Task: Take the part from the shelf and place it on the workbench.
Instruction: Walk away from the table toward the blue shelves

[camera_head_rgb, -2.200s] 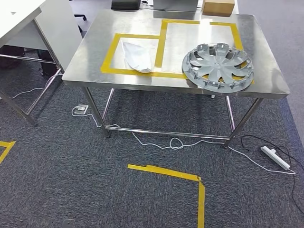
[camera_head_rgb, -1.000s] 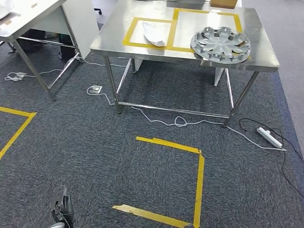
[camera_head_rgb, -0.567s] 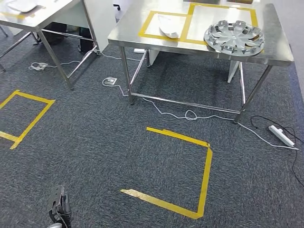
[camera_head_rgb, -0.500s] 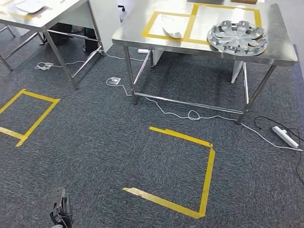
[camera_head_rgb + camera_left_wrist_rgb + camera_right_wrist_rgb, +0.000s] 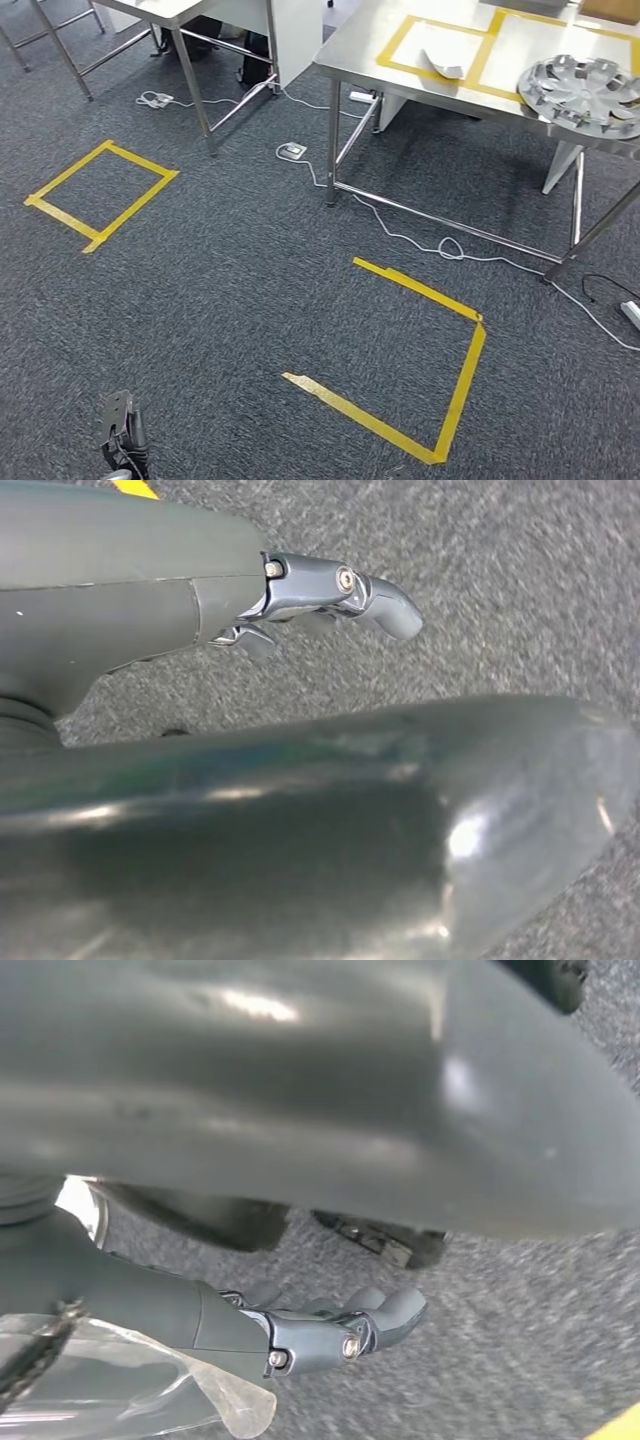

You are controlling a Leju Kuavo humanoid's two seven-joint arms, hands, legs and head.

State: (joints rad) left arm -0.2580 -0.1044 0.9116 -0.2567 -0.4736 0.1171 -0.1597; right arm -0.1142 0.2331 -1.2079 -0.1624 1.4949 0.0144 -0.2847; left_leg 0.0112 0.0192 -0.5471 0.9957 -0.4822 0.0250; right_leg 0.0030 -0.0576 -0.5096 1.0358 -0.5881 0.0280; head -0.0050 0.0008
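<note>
Head view: on the steel workbench (image 5: 355, 55) the wheel cover (image 5: 585, 88) lies beside a white part (image 5: 441, 62) inside yellow tape; left wrist view: left hand (image 5: 317, 595) empty, fingers extended over carpet; right wrist view: right hand (image 5: 302, 1330) likewise empty, fingers extended.

— What sort of place is this?

— A workshop or robotics test lab, I'd say — stainless steel workbenches (image 5: 355, 55) on bare metal legs stand on grey office carpet (image 5: 226, 280).

— What else points that way?

— Yellow tape squares (image 5: 102, 195) mark stations on the floor, and more tape frames zones on the bench top. White cables (image 5: 423, 235) trail loose under the tables to a floor socket (image 5: 291, 150), and a car wheel cover (image 5: 585, 85) lies on the bench.
</note>
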